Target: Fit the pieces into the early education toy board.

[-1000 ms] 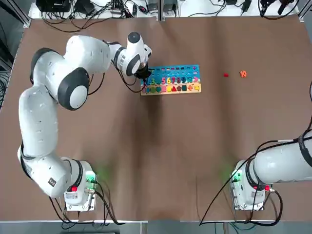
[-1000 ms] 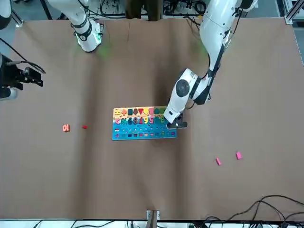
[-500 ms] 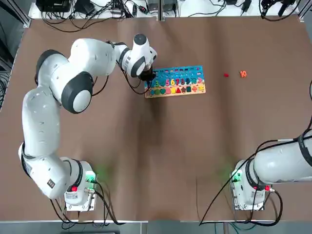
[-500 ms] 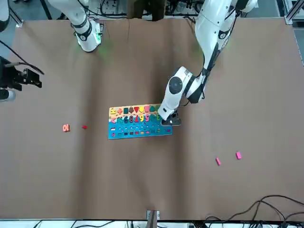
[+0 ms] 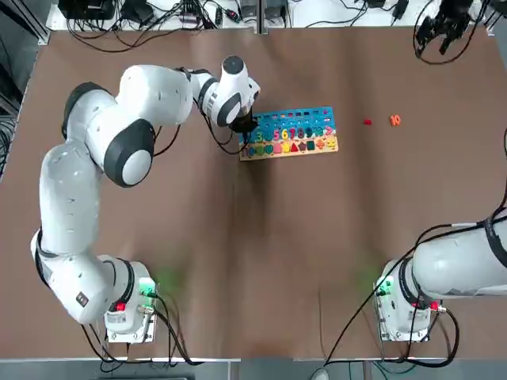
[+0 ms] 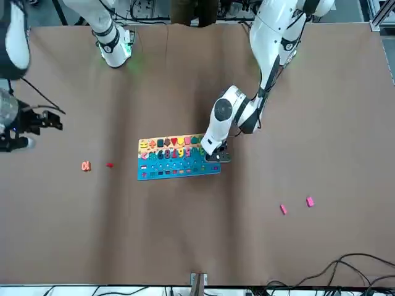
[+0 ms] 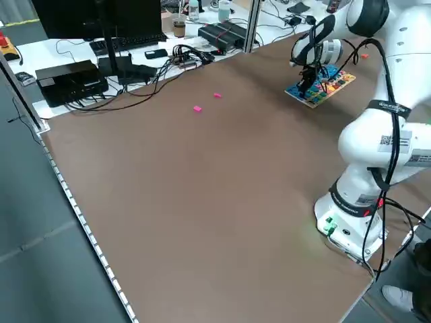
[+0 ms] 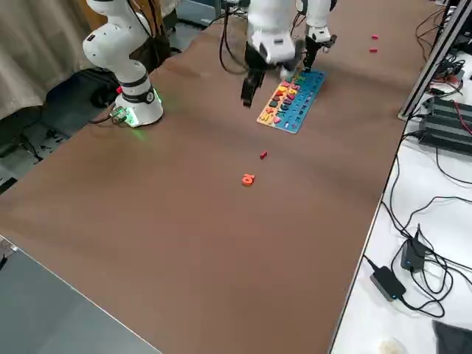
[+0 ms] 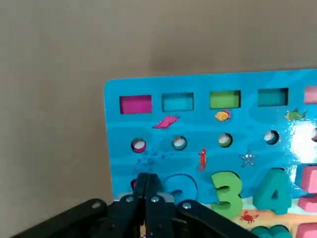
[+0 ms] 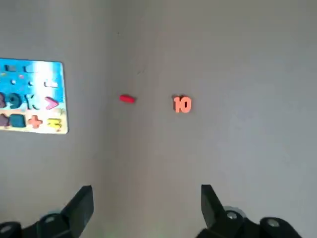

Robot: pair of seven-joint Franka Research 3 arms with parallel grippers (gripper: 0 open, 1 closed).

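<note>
Left claw (image 5: 247, 127): pinched tight, tips on the board's (image 5: 290, 133) left end.
Right claw (image 10: 143, 208): wide, empty, high near the table's (image 5: 261, 253) far right corner.

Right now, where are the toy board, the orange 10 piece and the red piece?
toy board (image 5: 297, 119): top view, middle of its blue band.
orange 10 piece (image 10: 182, 104): right wrist view, its centre.
red piece (image 10: 127, 99): right wrist view, its centre.

Brown table (image 5: 261, 253) fills the scene — matte, evenly lit. Black cables (image 5: 158, 16) run along the far edge. Side bench (image 7: 101, 54) holds black boxes, a monitor (image 7: 94, 17) — grey floor (image 7: 40, 235) below.
</note>
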